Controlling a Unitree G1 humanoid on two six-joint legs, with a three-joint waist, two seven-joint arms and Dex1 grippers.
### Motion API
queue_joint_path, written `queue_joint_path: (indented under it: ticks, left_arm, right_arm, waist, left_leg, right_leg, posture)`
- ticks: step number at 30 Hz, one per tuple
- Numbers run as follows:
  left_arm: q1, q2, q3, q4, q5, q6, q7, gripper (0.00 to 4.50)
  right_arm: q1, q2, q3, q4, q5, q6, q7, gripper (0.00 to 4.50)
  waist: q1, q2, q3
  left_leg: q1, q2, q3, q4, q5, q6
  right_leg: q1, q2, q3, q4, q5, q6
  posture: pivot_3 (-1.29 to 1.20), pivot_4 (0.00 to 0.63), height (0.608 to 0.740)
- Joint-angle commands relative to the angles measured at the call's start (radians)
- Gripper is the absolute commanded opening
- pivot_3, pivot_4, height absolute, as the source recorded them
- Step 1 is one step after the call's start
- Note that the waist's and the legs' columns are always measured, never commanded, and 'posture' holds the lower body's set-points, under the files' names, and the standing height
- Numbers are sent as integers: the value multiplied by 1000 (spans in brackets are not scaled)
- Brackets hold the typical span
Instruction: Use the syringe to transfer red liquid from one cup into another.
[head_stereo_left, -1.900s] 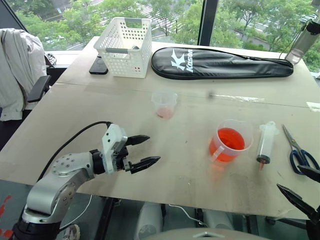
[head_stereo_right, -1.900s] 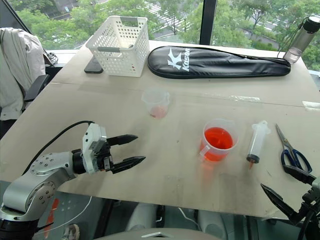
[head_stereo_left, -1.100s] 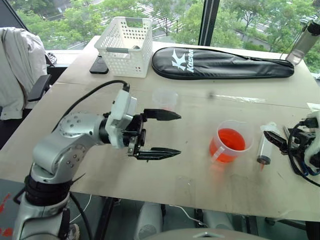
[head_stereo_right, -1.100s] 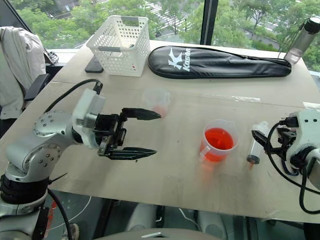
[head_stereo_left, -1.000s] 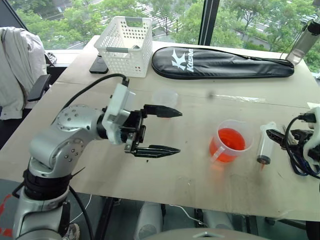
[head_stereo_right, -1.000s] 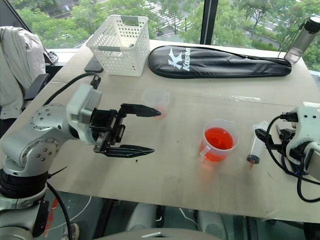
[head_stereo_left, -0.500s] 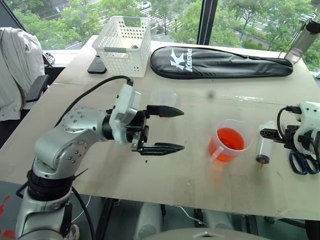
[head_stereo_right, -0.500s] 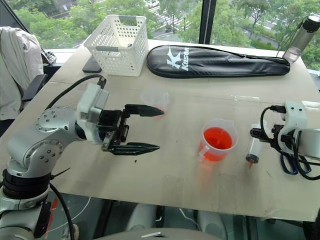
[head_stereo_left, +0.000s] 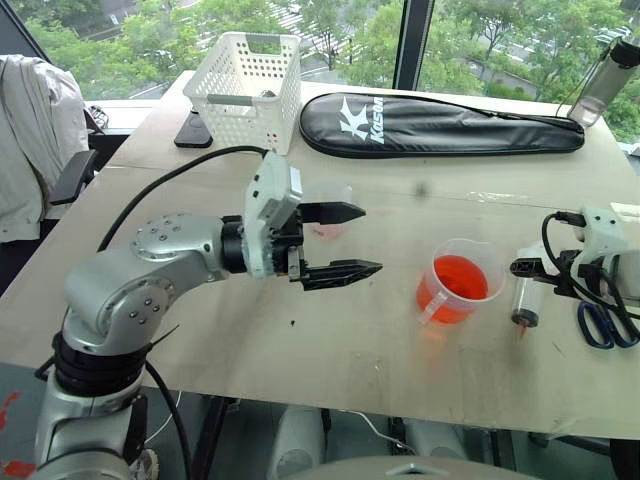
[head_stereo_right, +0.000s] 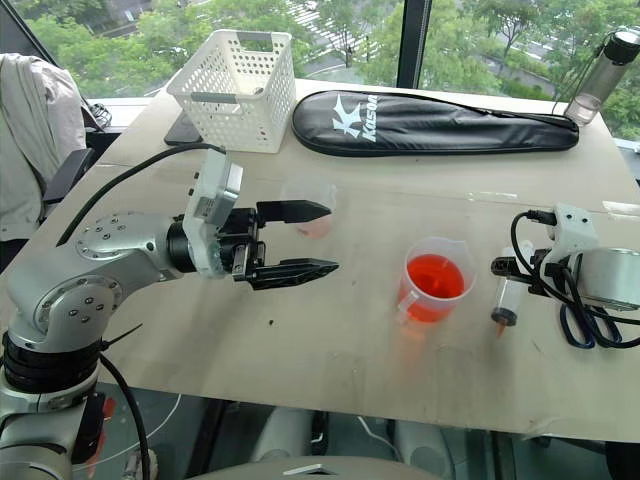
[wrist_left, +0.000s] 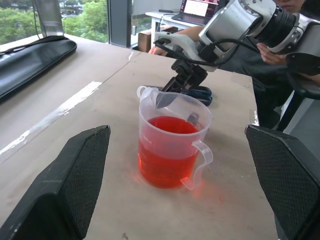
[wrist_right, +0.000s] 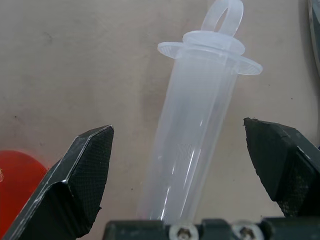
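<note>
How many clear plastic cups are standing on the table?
2. The handled measuring cup with red liquid stands left of the syringe. The small handleless cup stands farther back, partly behind the left end effector. Others may be hidden.

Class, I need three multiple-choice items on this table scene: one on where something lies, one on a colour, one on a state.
1. The syringe lies between the handled measuring cup and:
A. the white basket
B. the blue-handled scissors
C. the small cup

2. The liquid in the handled measuring cup is:
A. orange-red
B. blue
C. colourless

3. The right gripper is:
A. shut on the syringe
B. open, with the syringe between its fingers
C. holding the scissors

Answers: B, scissors lie on the syringe's far side; A, it glows orange-red; B, both fingers stand clear of the barrel.
</note>
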Motion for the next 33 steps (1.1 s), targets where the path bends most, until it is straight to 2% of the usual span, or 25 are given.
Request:
queue_joint_path:
  ticks: [1, 7, 8, 9, 10, 12, 13, 15, 16, 21, 29, 30, 33]
  left_arm:
    - [-40, 16, 30, -24, -28, 12, 7, 4422]
    - [-72, 17, 18, -13, -31, 8, -9, 4422]
    - [-74, 16, 12, -11, -22, 2, -14, 4500]
    - [-76, 16, 8, -9, -17, -2, -19, 4500]
    - [-76, 17, 7, -8, -13, -4, -23, 4500]
    - [-78, 17, 6, -5, -9, -7, -29, 4500]
    - [-79, 16, 5, -4, -8, -8, -30, 4500]
    - [-83, 10, 2, -4, -6, -8, -30, 4500]
    - [-85, 7, -1, -4, -5, -8, -29, 4500]
    - [-89, -5, -11, -3, 8, -11, -34, 4500]
    - [-107, -27, -33, 10, 31, -15, -47, 4500]
    - [-111, -28, -38, 12, 35, -16, -51, 4500]
    - [-120, -31, -44, 16, 41, -17, -57, 4500]
  right_arm:
    - [-24, -7, -8, 19, 15, 7, -7, 4500]
    - [-18, -15, 35, 65, 15, 29, -8, 4500]
    - [-8, -20, 42, 81, 15, 35, 0, 4002]
    - [-2, -23, 47, 92, 15, 42, 13, 3970]
    - [0, -24, 51, 96, 15, 47, 25, 3680]
    - [0, -24, 54, 94, 15, 54, 42, 2794]
    - [-1, -26, 56, 93, 15, 57, 49, 2105]
    - [0, -31, 59, 91, 15, 60, 62, 1596]
    - [3, -35, 61, 91, 15, 61, 67, 1545]
    - [16, -81, 69, 82, 15, 77, 122, 1544]
    - [28, -209, 125, 36, 9, 137, 310, 1532]
    - [25, -215, 133, 39, 1, 139, 327, 2554]
    - [11, -223, 165, 62, -10, 127, 331, 3700]
  waist:
    - [0, 0, 0]
    - [-1, 0, 0]
    - [-1, 0, 0]
    - [0, 0, 0]
    - [0, 0, 0]
    - [0, 0, 0]
    - [0, 0, 0]
    - [0, 0, 0]
    - [0, 0, 0]
    - [2, 0, 0]
    - [1, 0, 0]
    - [0, 0, 0]
    - [1, 0, 0]
  left_leg:
    - [0, 0, 0, 0, 0, 0]
    - [0, 0, 0, 0, 0, 0]
    - [0, 0, 0, 0, 0, 0]
    - [0, 0, 0, 0, 0, 0]
    - [0, 0, 0, 0, 0, 0]
    - [0, 0, 0, 0, 0, 0]
    - [0, 0, 0, 0, 0, 0]
    - [0, 0, 0, 0, 0, 0]
    - [0, 0, 0, 0, 0, 0]
    - [0, 0, 0, 0, 0, 0]
    - [0, 0, 0, 0, 0, 0]
    - [0, 0, 0, 0, 0, 0]
    - [0, 0, 0, 0, 0, 0]
  right_leg:
    - [0, 0, 0, 0, 0, 0]
    - [0, 0, 0, 0, 0, 0]
    - [0, 0, 0, 0, 0, 0]
    - [0, 0, 0, 0, 0, 0]
    - [0, 0, 0, 0, 0, 0]
    - [0, 0, 0, 0, 0, 0]
    - [0, 0, 0, 0, 0, 0]
    - [0, 0, 0, 0, 0, 0]
    - [0, 0, 0, 0, 0, 0]
    - [0, 0, 0, 0, 0, 0]
    - [0, 0, 0, 0, 0, 0]
    - [0, 0, 0, 0, 0, 0]
    - [0, 0, 0, 0, 0, 0]
  posture:
    - [0, 150, 724]
    - [0, 150, 724]
    - [0, 150, 724]
    - [0, 150, 724]
    - [0, 150, 724]
    - [0, 150, 724]
    - [0, 150, 724]
    - [0, 150, 724]
    - [0, 150, 724]
    - [0, 150, 724]
    - [0, 150, 724]
    - [0, 150, 724]
    - [0, 150, 724]
